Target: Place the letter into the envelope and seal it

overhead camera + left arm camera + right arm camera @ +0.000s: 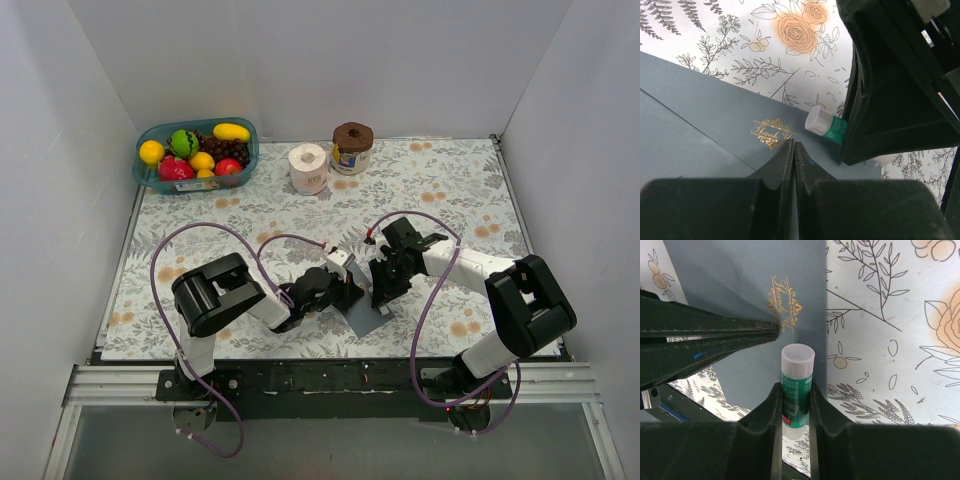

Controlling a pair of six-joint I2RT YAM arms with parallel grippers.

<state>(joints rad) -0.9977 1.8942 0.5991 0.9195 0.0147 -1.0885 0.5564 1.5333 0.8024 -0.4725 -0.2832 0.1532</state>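
While the left fingers (782, 165) sit pressed together, tips at the gold script (771, 132) on the envelope (700, 125), the right fingers (767, 415) clamp a green-labelled glue stick (797, 385), white cap toward that script. Dark grey envelope lies flat on the floral table (740, 40), between both arms.

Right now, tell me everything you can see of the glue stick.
A small plastic-looking cylinder glue stick with a green printed label and a white cap, cap on. The right claw grips it across the label, cap end pointing away from the wrist. That end lies over the edge of the dark grey envelope, near its gold Thank You print; whether it touches the paper I can't tell.
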